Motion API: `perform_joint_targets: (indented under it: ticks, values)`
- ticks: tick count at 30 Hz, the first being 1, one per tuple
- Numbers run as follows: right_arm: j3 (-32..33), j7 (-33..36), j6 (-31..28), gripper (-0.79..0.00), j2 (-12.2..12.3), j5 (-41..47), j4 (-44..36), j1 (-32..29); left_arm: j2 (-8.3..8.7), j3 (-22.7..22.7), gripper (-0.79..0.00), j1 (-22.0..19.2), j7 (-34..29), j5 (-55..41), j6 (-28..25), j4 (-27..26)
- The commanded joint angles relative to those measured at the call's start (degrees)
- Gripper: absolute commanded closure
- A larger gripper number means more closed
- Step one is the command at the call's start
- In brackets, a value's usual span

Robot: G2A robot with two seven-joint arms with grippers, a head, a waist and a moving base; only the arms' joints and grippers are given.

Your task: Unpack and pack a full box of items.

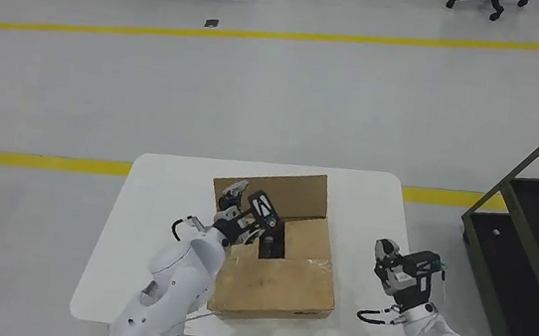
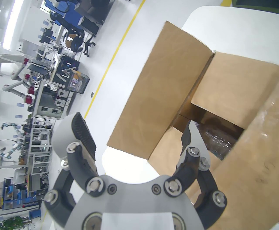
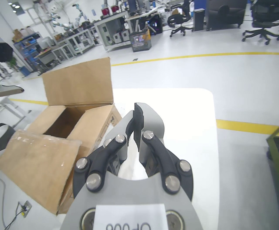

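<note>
A brown cardboard box (image 1: 279,259) stands in the middle of the white table (image 1: 140,253). Its far flap (image 1: 272,190) stands upright, the near flap lies shut, and a dark gap between them shows clear wrapped items (image 2: 218,139) inside. My left gripper (image 1: 245,210) hovers open over the box's left far corner, one finger (image 2: 189,139) at the opening's edge and the other finger (image 2: 84,132) outside the box. My right gripper (image 1: 400,268) hangs shut and empty over the table to the right of the box (image 3: 65,130).
A green metal cart (image 1: 531,248) stands at the table's right. Yellow floor lines (image 1: 265,35) run behind the table. Free table surface lies to the right of the box and along its left side.
</note>
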Motion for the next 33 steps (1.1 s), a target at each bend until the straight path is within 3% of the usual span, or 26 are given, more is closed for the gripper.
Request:
perform_joint_targets:
  ticks: [1,11,24,31,33]
  values:
    - [-0.3,1.3,-6.7,0.000,0.3,2.5,2.5,1.2,0.34,-1.7,-0.785,2.9,-0.2,-1.6,-0.7,-1.8]
    - [-3.6,1.8,-17.9,0.000,0.5,9.9,9.0,5.3,1.53,-8.2,-0.785,11.1,2.0,-8.1,-1.8,-6.5]
    - [-4.4,4.7,-17.5,0.000,0.6,11.8,9.2,6.1,1.74,-9.3,-0.785,12.1,3.4,-8.8,-1.9,-7.0]
    - [-5.4,21.1,-21.9,0.000,1.8,13.5,7.3,11.3,1.74,-9.3,-0.785,12.1,3.4,-8.8,-1.9,-7.0]
    - [-6.4,30.5,-25.9,0.000,2.6,11.4,5.6,14.0,1.74,-9.3,-0.785,12.1,3.4,-8.8,-1.9,-7.0]
